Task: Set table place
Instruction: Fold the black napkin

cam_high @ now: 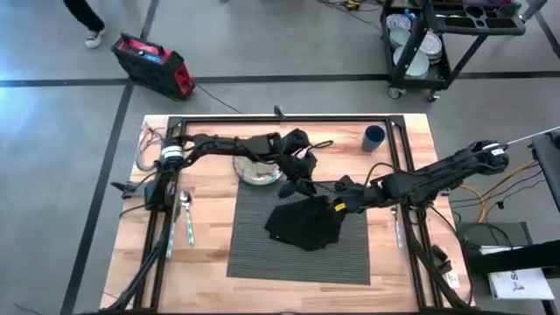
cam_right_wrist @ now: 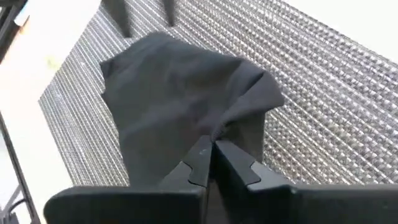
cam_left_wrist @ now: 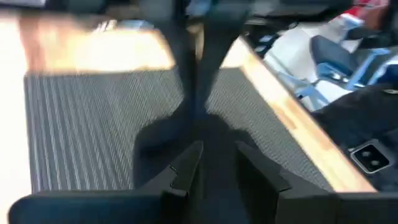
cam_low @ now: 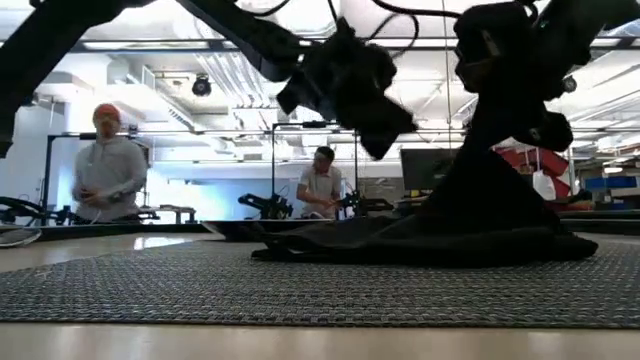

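Overhead, the wooden table [cam_high: 206, 254] carries a dark grey ribbed placemat [cam_high: 262, 254] at its centre, lying flat and square to the table edges. A crumpled black napkin [cam_high: 306, 223] rests on the placemat's upper right part. The right gripper [cam_high: 339, 206] reaches in from the right and pinches an edge of the napkin, its fingers [cam_right_wrist: 198, 163] pressed together on the cloth; seen from table height, the cloth rises in a peak from the mat to this gripper. The left gripper [cam_high: 302, 186] hangs over the placemat's far edge, just beside the napkin, with its fingers [cam_left_wrist: 186, 168] apart and holding nothing. A plate [cam_high: 258, 171] sits on the bare wood, touching the placemat's far edge. A spoon [cam_high: 185, 214] lies left of the placemat, and a blue cup [cam_high: 374, 137] stands near the far right corner.
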Action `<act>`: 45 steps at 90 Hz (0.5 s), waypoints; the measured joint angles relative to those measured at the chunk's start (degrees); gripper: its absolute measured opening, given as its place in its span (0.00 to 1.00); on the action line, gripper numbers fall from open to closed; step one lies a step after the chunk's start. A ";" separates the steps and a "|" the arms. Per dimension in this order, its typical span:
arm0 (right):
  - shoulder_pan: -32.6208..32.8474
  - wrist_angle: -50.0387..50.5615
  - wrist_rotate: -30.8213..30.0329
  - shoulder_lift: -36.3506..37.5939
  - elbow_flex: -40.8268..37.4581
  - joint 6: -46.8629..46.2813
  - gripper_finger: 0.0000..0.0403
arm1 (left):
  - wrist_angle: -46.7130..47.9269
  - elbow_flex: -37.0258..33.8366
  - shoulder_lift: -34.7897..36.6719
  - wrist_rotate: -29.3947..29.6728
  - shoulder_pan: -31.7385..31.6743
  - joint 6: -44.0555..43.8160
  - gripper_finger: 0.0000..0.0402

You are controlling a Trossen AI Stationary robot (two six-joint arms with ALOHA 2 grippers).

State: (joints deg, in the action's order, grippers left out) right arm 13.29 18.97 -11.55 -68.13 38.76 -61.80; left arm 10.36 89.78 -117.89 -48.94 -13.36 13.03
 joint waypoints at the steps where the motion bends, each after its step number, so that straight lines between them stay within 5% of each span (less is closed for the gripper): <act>1: 0.01 -0.22 0.00 0.16 0.01 0.11 0.00 | 0.04 0.15 0.13 0.07 0.04 0.26 0.19; 45: 0.20 -2.29 1.58 5.11 2.13 4.38 0.00 | 1.89 2.47 0.79 -2.96 0.71 4.31 0.25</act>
State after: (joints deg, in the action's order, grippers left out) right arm 13.50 16.68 -9.97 -63.01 40.90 -57.42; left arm 12.25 92.25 -117.10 -51.90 -12.64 17.34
